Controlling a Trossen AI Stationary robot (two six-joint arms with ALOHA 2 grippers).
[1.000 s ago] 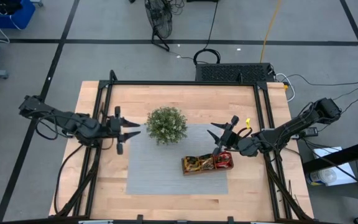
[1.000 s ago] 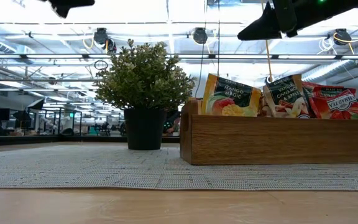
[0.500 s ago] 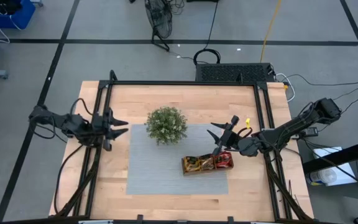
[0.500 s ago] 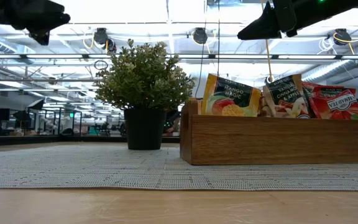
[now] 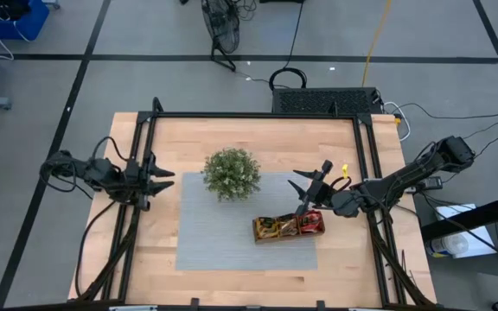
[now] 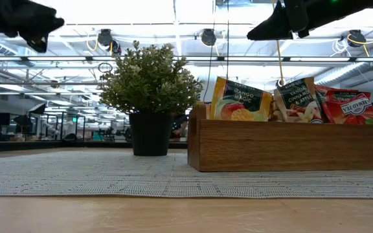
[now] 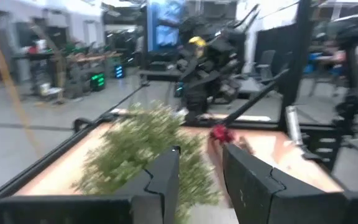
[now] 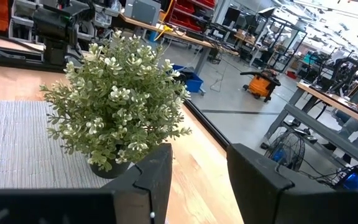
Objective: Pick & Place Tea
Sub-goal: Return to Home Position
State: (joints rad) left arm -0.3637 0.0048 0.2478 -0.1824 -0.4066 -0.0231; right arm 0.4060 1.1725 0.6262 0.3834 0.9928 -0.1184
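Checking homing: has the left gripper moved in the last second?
Yes. The left gripper has drawn back toward its own side of the table, away from the plant.

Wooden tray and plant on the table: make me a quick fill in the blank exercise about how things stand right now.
The wooden tray and the potted plant both stand on the grey ____.
In the low view, the leftmost tea sachet reads ____ Magic.
The left gripper and the right gripper are both open and hold ____.
Missing words: mat; Mango; nothing.
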